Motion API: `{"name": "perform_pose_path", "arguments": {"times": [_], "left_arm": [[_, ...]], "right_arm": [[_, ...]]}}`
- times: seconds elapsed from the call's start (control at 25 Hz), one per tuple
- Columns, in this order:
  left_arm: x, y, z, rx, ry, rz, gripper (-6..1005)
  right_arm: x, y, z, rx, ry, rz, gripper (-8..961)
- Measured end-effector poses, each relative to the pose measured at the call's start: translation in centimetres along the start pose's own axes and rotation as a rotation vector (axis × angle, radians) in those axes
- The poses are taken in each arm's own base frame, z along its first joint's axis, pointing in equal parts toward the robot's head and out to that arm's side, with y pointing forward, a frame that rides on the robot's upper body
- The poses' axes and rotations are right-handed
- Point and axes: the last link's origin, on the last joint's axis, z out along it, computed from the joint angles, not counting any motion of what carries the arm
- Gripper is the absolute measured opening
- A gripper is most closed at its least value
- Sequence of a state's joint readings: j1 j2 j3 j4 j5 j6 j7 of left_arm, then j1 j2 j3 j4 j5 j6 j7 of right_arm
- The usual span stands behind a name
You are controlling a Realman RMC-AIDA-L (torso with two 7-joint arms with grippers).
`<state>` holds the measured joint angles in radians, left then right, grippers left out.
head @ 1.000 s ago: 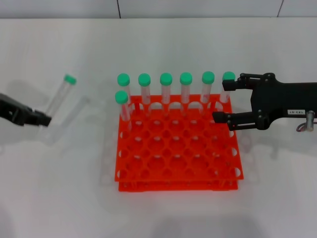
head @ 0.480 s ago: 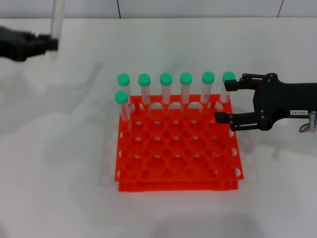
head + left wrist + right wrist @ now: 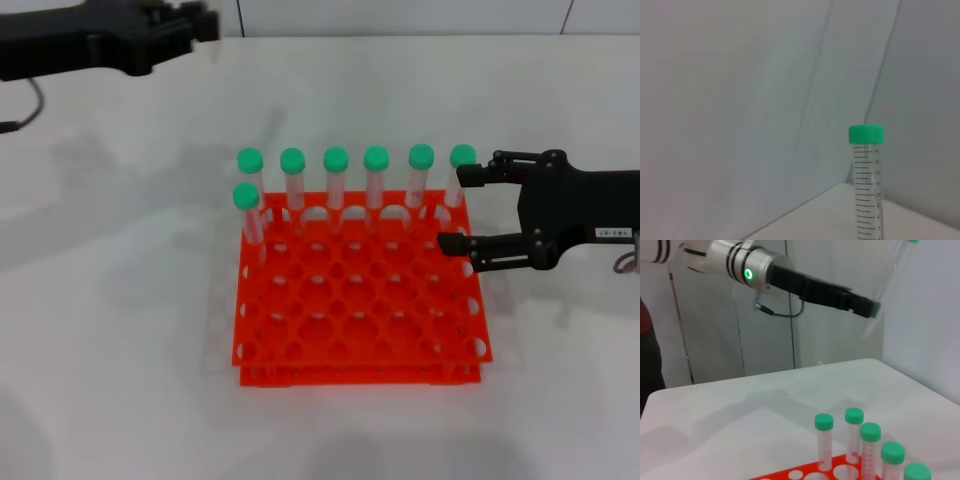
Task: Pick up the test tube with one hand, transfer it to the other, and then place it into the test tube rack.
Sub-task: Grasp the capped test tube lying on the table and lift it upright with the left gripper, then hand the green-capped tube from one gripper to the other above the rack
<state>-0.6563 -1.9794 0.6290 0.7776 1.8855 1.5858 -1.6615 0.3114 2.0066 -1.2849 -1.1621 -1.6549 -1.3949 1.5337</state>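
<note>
My left gripper is raised high at the back left, and its tube is out of the head view. The right wrist view shows this gripper shut on the lower part of the test tube, which is tilted in the air. The left wrist view shows the tube's green cap upright. The orange-red test tube rack sits mid-table. My right gripper, with a white label, is open at the rack's back right corner, beside a racked tube.
Several green-capped tubes stand in the rack's back row, with one more in the second row at the left. They also show in the right wrist view. White table all around; walls behind.
My left arm has lifted the tube from low at the left up and toward the back, and the tube has left the head view. My right gripper has drifted slightly right.
</note>
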Motion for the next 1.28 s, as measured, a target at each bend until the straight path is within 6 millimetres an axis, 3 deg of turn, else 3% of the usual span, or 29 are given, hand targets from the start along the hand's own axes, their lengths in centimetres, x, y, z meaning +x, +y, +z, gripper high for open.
{"name": "perform_pose_path", "arguments": {"times": [0.4,0.64,1.04,1.28], "left_arm": [[-1.0,2.5,4.9,-0.171,-0.096,0.005,189],[-1.5,3.6,6.2,-0.234,-0.161,0.008,189],[-2.2,3.8,6.2,-0.247,-0.212,-0.005,190],[-2.5,3.7,5.9,-0.242,-0.224,-0.002,190]], "right_arm": [[0.0,0.5,-0.7,-0.004,-0.003,-0.006,826],[0.1,0.7,-1.0,-0.004,-0.009,-0.002,826],[0.3,0.7,-2.0,0.013,-0.025,0.008,826],[-0.5,0.4,-2.8,0.032,-0.080,0.008,826]]}}
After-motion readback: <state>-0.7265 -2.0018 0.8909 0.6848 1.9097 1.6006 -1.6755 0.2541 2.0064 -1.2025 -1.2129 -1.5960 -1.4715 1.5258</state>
